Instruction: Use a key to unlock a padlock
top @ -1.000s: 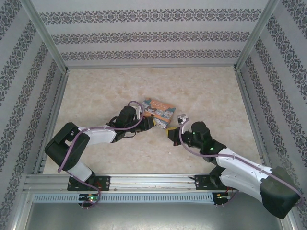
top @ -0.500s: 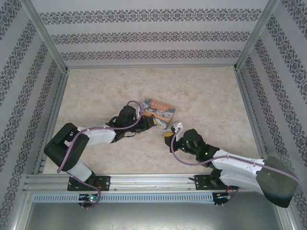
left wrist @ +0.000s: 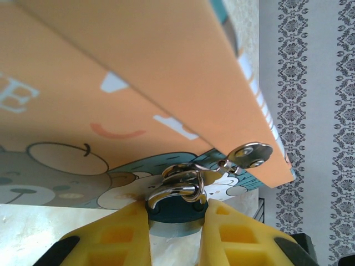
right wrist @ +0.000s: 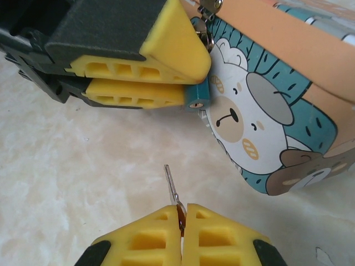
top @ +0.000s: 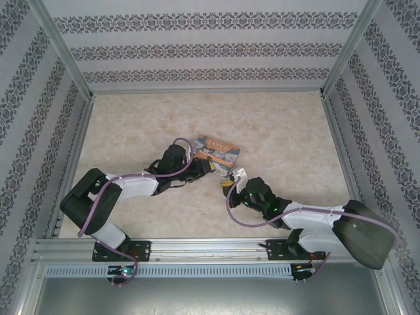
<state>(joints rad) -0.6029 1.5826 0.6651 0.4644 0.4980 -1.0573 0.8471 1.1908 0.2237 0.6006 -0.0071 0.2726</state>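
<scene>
The padlock (left wrist: 176, 215), teal with a silvery shackle (left wrist: 178, 187), hangs from the metal hasp (left wrist: 250, 155) of the orange cartoon box (left wrist: 111, 83). My left gripper (left wrist: 176, 209) is shut on the padlock's body, a yellow finger on each side. In the right wrist view the padlock's keyhole end (right wrist: 196, 97) pokes out between the left gripper's yellow fingers (right wrist: 138, 72). My right gripper (right wrist: 182, 213) is shut on a small silver key (right wrist: 172, 187). Its blade points up toward the keyhole, with a gap of bare table between them. In the top view both grippers meet at the box's near corner (top: 222, 172).
The box (top: 217, 149) lies mid-table on the beige marbled surface (top: 144, 125). Patterned walls and metal rails (top: 203, 246) enclose the workspace. Open room lies behind and to both sides of the box.
The right arm has swung left and lower, which brought its gripper and key closer to the box's near corner and the left gripper. The left arm has stayed put.
</scene>
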